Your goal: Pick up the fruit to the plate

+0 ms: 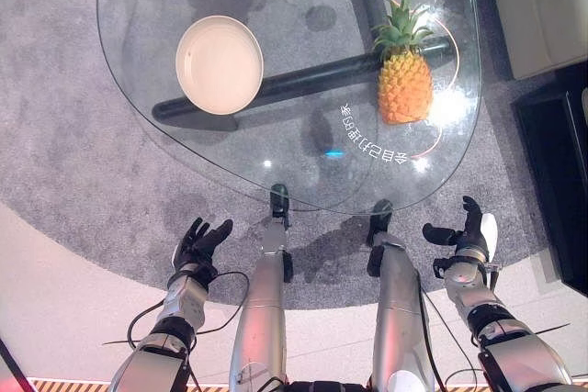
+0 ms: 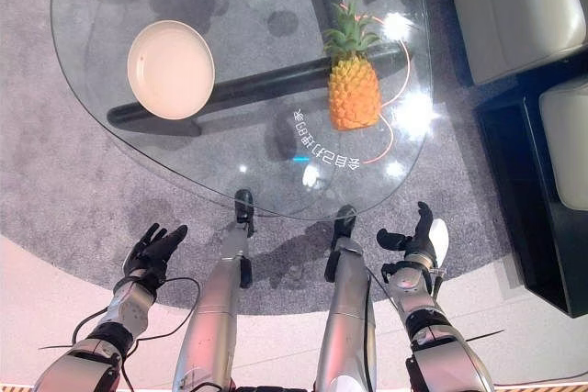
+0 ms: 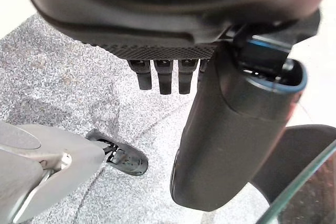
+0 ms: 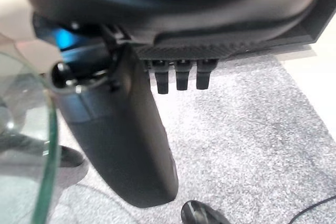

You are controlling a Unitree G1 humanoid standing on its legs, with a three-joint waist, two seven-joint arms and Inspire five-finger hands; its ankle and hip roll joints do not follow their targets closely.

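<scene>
Pineapple (image 1: 404, 84) beside unreadable white lettering (image 1: 372, 141) on glass table (image 1: 303, 185)

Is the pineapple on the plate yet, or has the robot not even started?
Nothing looks done yet. The pineapple lies on the glass table, apart from the empty plate. Nothing is in hand: the left hand and right hand are open and low, near the table's edge. Picking up and placing are both left.

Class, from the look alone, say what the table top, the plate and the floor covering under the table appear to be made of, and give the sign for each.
Table top: clear glass, glossy; the floor shows through it and lamps glint on it.
Plate: probably glazed ceramic, possibly plastic; smooth cream surface with a soft sheen.
Floor covering: grey carpet, matte; speckled, fibrous texture.
</scene>
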